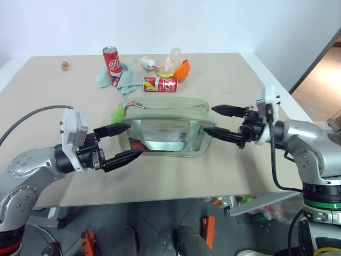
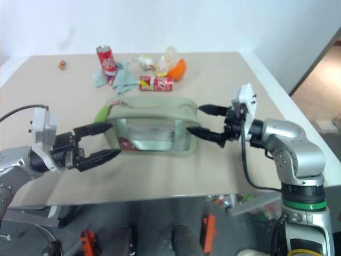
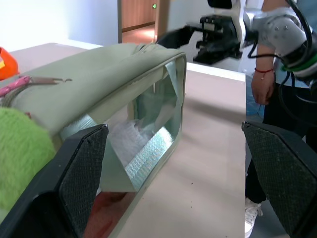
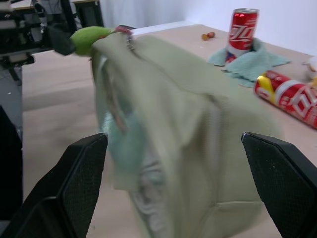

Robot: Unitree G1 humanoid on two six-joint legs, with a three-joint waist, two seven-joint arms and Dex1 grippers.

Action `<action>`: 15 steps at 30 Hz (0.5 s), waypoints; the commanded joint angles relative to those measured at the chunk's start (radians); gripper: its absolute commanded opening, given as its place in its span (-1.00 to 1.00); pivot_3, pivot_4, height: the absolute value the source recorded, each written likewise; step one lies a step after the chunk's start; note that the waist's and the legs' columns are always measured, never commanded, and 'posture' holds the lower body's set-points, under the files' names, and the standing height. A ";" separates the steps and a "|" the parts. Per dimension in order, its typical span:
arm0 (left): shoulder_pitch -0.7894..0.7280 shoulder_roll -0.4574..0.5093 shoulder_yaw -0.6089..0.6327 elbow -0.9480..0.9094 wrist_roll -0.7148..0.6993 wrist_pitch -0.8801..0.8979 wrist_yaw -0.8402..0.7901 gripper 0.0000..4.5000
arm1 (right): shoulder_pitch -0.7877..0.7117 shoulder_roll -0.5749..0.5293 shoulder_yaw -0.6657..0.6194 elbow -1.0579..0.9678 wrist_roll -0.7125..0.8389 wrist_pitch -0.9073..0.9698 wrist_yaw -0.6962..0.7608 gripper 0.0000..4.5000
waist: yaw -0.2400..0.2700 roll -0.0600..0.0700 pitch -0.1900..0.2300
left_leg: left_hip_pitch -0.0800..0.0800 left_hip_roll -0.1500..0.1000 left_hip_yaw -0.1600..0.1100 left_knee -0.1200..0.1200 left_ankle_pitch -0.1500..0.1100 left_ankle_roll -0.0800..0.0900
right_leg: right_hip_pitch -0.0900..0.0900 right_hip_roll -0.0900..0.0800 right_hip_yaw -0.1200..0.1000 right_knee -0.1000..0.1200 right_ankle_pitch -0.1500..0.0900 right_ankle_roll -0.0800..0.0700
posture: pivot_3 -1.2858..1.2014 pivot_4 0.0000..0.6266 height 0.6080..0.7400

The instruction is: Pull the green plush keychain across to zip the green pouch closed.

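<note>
You had the green plush keychain (image 1: 118,112) at the green pouch's (image 1: 165,109) left end, just beyond the left gripper (image 1: 128,142), nearer than the right gripper (image 1: 217,120), both spread wide and empty.

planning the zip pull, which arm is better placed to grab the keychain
Left. The keychain lies at the pouch's left end, just beyond the open left fingers; the right gripper sits at the opposite end.

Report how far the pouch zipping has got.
Done: nothing visibly; the green plush keychain lies at the green pouch's left end. In hand: nothing; the left gripper and right gripper flank the pouch, both open. Left: grasp the keychain and pull it across.
</note>
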 commanded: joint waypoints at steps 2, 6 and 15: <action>-0.016 0.011 0.013 -0.015 -0.009 0.003 -0.001 1.00 | 0.004 0.004 0.015 -0.024 -0.009 -0.048 -0.016 0.50 | 0.000 0.000 0.000 | 0.000 0.000 0.000 0.001 0.000 0.000 | 0.001 0.000 0.000 0.000 0.001 0.001 | 0.03 -0.52 1.00; -0.004 0.008 0.027 -0.035 -0.018 0.008 0.028 1.00 | 0.003 0.007 0.024 -0.010 -0.011 -0.070 -0.018 -0.05 | 0.001 0.000 0.000 | 0.000 0.000 0.000 0.002 0.000 0.000 | 0.001 0.000 0.000 0.000 0.001 0.001 | 0.03 -0.52 1.00; 0.097 0.065 0.292 -0.046 -0.248 0.127 0.177 1.00 | 0.010 -0.005 0.043 0.024 -0.043 -0.139 0.001 -0.99 | 0.000 0.000 0.000 | 0.000 0.000 0.000 0.001 0.000 0.000 | 0.000 0.000 0.000 0.000 0.000 0.001 | 0.03 -0.52 1.00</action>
